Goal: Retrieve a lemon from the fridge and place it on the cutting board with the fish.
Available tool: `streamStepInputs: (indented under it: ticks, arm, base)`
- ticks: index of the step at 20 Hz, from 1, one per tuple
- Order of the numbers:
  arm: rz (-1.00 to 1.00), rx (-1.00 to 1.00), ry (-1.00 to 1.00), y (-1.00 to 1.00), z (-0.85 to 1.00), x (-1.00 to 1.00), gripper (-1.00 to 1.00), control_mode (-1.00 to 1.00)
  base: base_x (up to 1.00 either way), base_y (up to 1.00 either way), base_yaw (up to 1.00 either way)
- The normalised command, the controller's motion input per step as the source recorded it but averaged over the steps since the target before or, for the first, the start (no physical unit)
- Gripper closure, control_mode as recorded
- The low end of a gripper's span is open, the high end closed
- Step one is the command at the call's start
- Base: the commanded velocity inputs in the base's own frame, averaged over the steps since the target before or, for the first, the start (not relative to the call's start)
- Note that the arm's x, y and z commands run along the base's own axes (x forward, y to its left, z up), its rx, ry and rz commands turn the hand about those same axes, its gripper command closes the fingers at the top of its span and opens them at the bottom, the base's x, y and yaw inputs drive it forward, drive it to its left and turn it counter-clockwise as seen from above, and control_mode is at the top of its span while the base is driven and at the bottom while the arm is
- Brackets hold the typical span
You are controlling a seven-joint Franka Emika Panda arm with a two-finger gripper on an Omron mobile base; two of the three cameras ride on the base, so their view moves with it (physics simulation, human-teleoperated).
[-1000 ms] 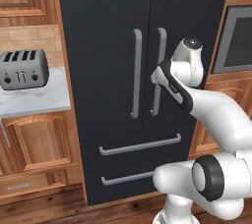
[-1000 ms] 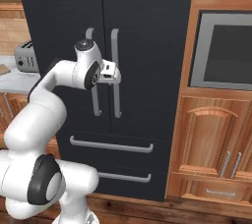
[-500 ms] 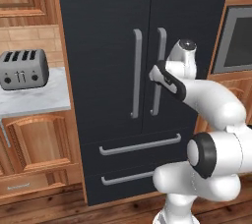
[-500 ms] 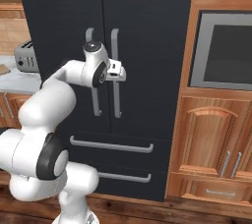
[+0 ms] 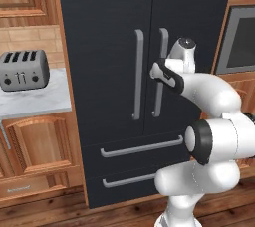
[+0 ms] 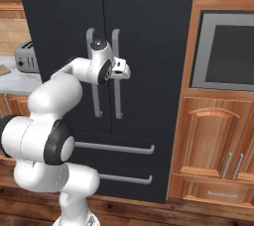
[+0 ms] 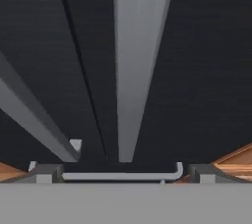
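While the fridge [image 5: 114,47] stands shut, the spread hand [image 6: 122,69] fronts its right handle [image 6: 116,74].

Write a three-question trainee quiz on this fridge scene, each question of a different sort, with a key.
1. True or false: both upper doors of the tall matte black French-door fridge are closed.
2. Multiple choice: the white arm's claw is closest to which thing? A. the right door's long grey bar handle B. the silver four-slot toaster C. the lower drawer's handle
3. Fill in: the toaster stands on the grey marble ____ to the fridge's left.

Key: 1 true; 2 A; 3 counter.
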Motion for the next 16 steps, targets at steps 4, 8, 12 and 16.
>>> streamStepInputs:
  ticks: [4,8,12,16]
  arm:
    - [0.0,0.0,-0.07,0.0,-0.13,0.31,-1.0,-1.0]
    - [0.0,0.0,-0.11,0.0,-0.17,0.23,-1.0,-1.0]
    - [0.0,0.0,-0.04,0.0,-0.06,0.26,-1.0,-1.0]
    - [0.0,0.0,0.0,0.0,-0.01,0.36,-1.0,-1.0]
  base:
    - [0.0,0.0,0.0]
    - [0.0,0.0,0.0]
    - [0.0,0.0,0.0]
    - [0.0,0.0,0.0]
